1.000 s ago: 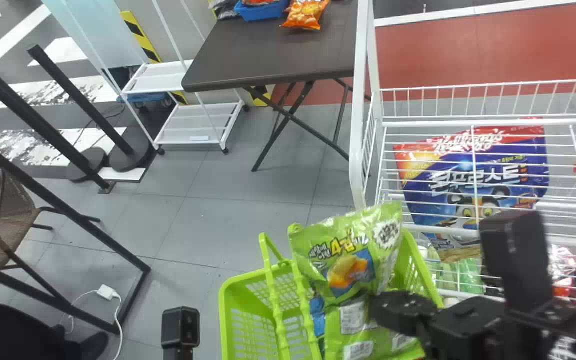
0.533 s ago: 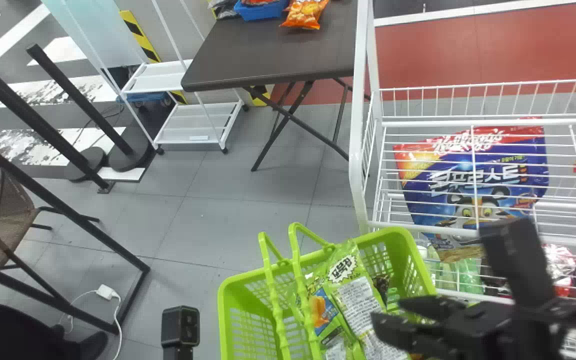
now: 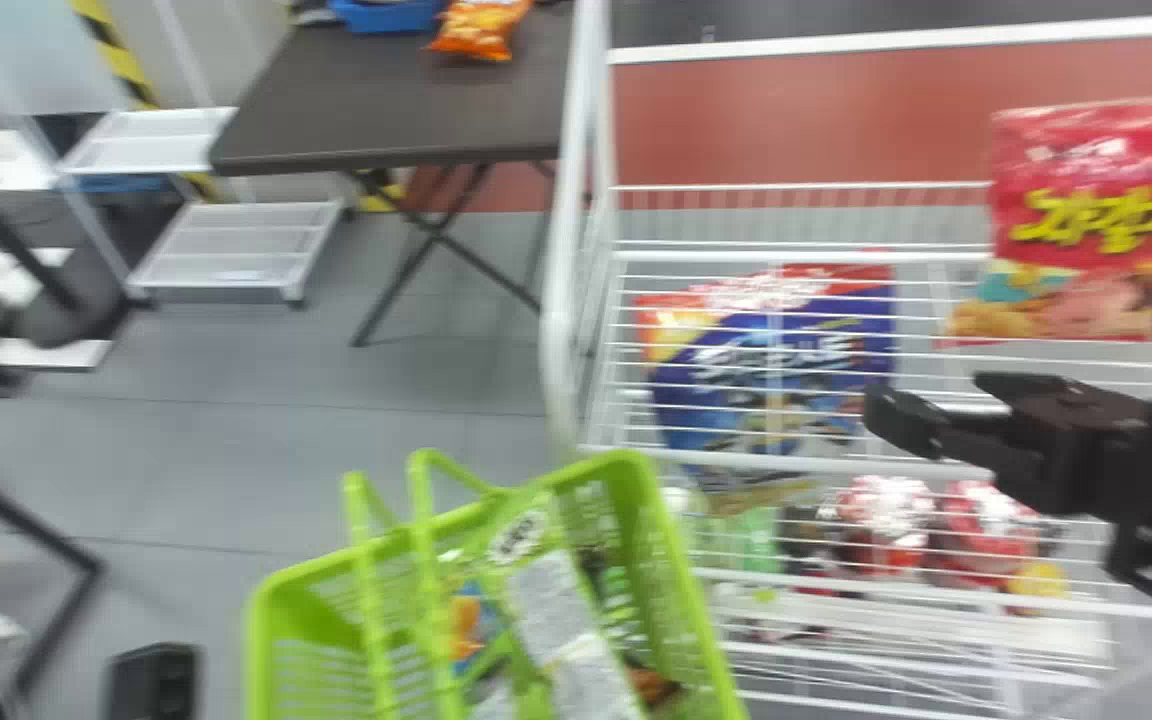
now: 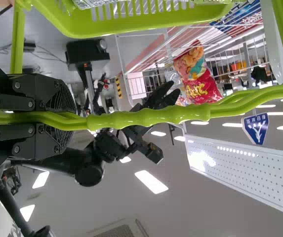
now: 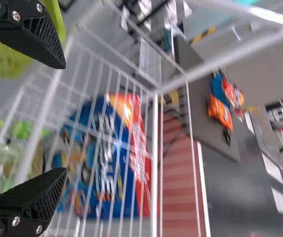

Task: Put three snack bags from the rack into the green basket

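R end effector [image 3: 921, 405]'s moved from the green basket [image 3: 281, 590] twd the rack [image 3: 558, 370], fingers apart; L one [image 3: 151, 685] clamped on basket handle [image 4: 146, 117]. Green snack bag [image 3: 548, 600] in basket, long axis slanting fwd-L, printed label up.

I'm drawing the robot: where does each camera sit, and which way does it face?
Head view: on the head, looking forward and down at basket and rack; right gripper shows.
Left wrist view: on that wrist, looking past the basket handle at the ceiling; left gripper and right arm show.
Right wrist view: on that wrist, looking at rack and table; fingers show.
Head and right wrist views share the blue bag.
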You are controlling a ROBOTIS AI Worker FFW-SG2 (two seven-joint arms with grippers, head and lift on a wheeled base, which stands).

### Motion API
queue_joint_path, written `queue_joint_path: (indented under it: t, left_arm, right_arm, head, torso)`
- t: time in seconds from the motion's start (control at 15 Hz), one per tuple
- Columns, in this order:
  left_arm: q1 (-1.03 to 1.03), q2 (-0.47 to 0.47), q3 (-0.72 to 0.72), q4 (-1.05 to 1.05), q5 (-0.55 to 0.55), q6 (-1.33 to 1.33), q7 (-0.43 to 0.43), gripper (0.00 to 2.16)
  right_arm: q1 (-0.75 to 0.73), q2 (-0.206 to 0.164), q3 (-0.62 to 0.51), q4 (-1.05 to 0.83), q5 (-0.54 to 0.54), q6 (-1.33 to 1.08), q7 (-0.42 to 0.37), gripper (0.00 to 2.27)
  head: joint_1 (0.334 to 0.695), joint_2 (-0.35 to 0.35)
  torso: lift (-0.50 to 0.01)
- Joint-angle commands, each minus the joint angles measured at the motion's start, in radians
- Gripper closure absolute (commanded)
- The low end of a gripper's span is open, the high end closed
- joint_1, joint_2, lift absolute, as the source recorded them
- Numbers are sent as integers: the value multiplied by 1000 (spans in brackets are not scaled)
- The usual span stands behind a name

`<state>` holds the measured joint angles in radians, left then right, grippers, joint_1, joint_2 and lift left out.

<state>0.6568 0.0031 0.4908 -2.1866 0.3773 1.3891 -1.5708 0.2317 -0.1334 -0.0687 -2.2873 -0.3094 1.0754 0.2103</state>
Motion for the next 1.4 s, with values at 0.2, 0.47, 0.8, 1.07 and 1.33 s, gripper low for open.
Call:
queue_joint_path:
  t: [0.2, 0.47, 0.8, 1.07, 1.33]
  left_arm:
    - [3, -6, 2, 13, 2, 0, -10, 2152]
    - [12, -6, 3, 15, 3, 0, -10, 2152]
    - [24, -6, 8, 15, 6, -3, -10, 2152]
    - [33, -6, 8, 8, 9, 0, -10, 2152]
    - [44, -6, 8, -1, 12, 0, -10, 2152]
  right_arm:
    - [-166, 0, -57, 361, 135, -358, -19, 66]
    - [-308, 0, -60, 628, 187, -490, -19, 178]
    - [-281, 11, -52, 646, 190, -613, -17, 2213]
    - [-238, 12, -65, 595, 187, -625, -3, 2250]
    - [-137, 11, -75, 451, 148, -610, 18, 2250]
  head:
    - [695, -129]
    - [695, -191]
    - [695, -199]
    - [695, -199]
    - [695, -204]
  torso:
    - [0]
    - [0]
    - [0]
    - [0]
    - [0]
